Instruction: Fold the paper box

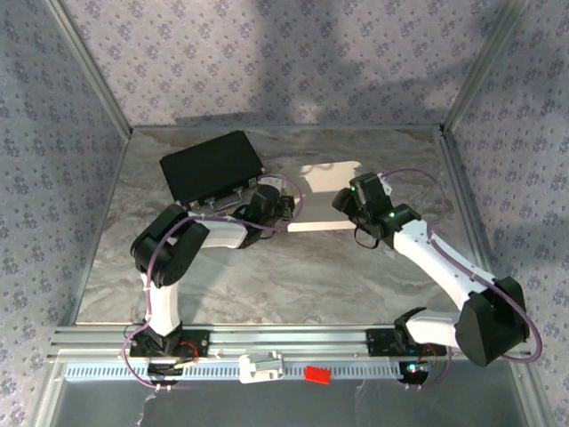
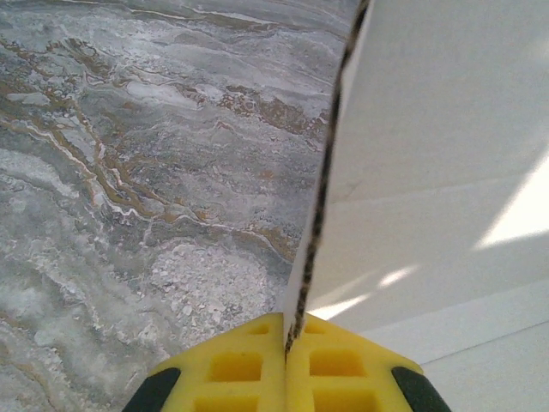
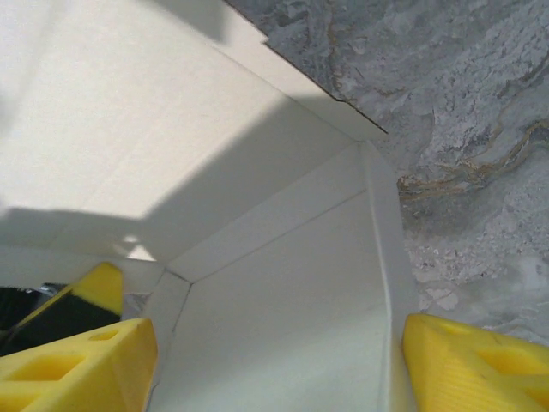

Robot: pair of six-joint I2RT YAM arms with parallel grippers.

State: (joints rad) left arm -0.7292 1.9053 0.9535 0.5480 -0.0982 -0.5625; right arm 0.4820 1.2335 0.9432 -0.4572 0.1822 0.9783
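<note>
The paper box [image 1: 324,182] is a white cardboard sheet with part-raised walls, lying on the marble table behind both arms. My left gripper [image 1: 286,203] is at its left side, and the yellow pads [image 2: 249,360] are shut on a thin upright edge of the box [image 2: 429,172]. My right gripper [image 1: 351,197] is over the box's right part. In the right wrist view it [image 3: 274,343] stands open, its yellow fingertips [image 3: 446,352] wide apart on either side of a folded panel and side wall of the box [image 3: 257,172].
A black rectangular case [image 1: 212,166] lies just behind and left of the left gripper. Metal posts and patterned walls close off the table's back and sides. A red piece [image 1: 317,374] and a white part [image 1: 260,366] sit on the front rail between the arm bases.
</note>
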